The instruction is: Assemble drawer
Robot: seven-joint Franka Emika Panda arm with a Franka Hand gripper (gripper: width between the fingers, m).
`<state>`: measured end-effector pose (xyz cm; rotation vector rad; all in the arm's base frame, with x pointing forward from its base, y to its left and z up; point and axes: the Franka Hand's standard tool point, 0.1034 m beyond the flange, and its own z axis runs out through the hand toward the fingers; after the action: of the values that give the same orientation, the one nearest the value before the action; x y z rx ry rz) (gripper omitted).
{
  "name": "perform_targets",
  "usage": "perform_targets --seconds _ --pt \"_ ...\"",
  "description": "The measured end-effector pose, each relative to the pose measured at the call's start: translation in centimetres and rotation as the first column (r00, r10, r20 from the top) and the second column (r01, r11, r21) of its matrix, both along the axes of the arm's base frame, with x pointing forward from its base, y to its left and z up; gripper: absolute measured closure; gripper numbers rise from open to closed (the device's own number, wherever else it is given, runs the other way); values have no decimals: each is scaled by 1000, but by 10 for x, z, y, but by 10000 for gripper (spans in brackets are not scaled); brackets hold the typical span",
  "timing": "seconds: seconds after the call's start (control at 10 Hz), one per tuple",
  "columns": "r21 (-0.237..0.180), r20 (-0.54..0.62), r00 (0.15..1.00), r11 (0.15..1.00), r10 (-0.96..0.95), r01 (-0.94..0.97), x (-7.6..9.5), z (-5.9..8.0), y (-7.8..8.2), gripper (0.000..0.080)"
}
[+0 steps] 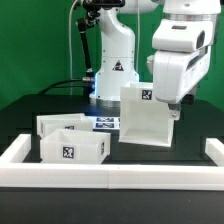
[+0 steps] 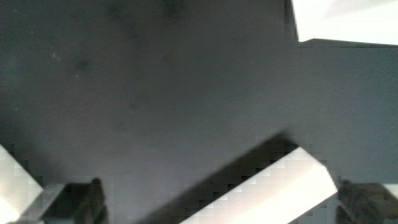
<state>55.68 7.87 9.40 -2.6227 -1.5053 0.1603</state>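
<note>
The tall white drawer casing (image 1: 145, 115) stands upright right of centre in the exterior view, with a tag near its top edge. Two smaller white tray boxes lie to the exterior view's left: one in front (image 1: 75, 150) and one behind it (image 1: 60, 124). My gripper (image 1: 174, 103) hangs over the casing's upper right edge. In the wrist view my gripper (image 2: 222, 206) is open, with dark fingers (image 2: 71, 205) far apart. A white edge of the casing (image 2: 294, 190) lies between them; neither finger visibly touches it.
The long low white border wall (image 1: 110, 178) runs along the front and up both sides. The marker board (image 1: 105, 123) lies flat behind the trays. The robot base (image 1: 112, 60) stands at the back. A white corner (image 2: 356, 20) shows in the wrist view.
</note>
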Motion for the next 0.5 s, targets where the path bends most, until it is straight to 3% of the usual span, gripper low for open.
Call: perform_targets --seconds 0.2,0.3,0.4,0.5 --pt "2 1 1000 1000 31 -31 -1 -1 -9 150" --pt "-7 -5 999 999 36 -36 -6 -2 -39 150" --pt "-31 -12 999 999 -45 44 -18 1 -55 150" --pt "-54 -18 996 995 -87 86 -32 6 -61 150"
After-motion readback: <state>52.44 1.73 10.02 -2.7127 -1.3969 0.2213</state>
